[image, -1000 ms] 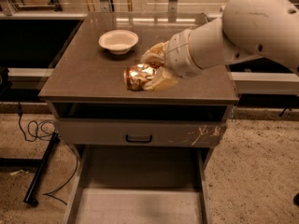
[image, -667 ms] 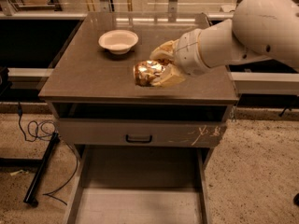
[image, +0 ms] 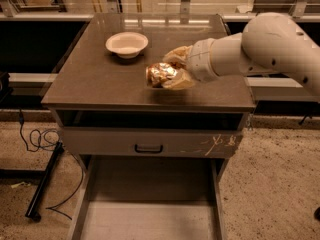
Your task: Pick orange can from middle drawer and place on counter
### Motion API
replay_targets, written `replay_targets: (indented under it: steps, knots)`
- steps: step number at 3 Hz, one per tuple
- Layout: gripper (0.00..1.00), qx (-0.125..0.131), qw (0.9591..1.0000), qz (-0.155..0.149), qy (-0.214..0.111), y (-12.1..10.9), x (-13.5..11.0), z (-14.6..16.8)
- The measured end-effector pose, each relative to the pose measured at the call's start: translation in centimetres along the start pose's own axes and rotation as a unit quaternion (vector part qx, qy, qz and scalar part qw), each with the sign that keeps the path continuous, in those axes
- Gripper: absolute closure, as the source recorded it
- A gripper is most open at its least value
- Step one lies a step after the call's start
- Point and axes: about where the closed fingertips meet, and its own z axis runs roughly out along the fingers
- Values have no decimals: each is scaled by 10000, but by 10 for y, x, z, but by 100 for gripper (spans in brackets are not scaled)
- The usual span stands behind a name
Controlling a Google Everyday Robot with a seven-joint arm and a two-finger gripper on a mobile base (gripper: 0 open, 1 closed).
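Note:
The orange can [image: 159,74], crinkled and coppery gold, is held in my gripper [image: 170,70] over the middle of the dark counter [image: 90,84]. The gripper's pale fingers [image: 176,54] are shut around the can from the right. The can is very low over the counter top, and I cannot tell whether it touches. The white arm reaches in from the right. The middle drawer [image: 150,221] stands pulled out below, and the part of its pale floor in view is bare.
A white bowl [image: 127,44] sits on the counter at the back left of the can. Under the counter is a shut drawer front with a dark handle [image: 148,148]. A black cable [image: 40,139] and a stand leg lie on the floor at left.
My gripper has carried the can a little to the right and toward the back of the counter. The bowl and the drawer have not moved.

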Motion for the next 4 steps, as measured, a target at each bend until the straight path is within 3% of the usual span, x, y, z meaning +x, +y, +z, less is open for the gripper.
replay_targets:
  steps: [1, 2, 4]
  knots:
    - [100, 40, 9997, -166, 150, -25, 4, 15]
    - [100, 20, 9994, -243, 226, -36, 7, 26]
    - [100, -55, 9997, 68, 207, -8, 39, 42]
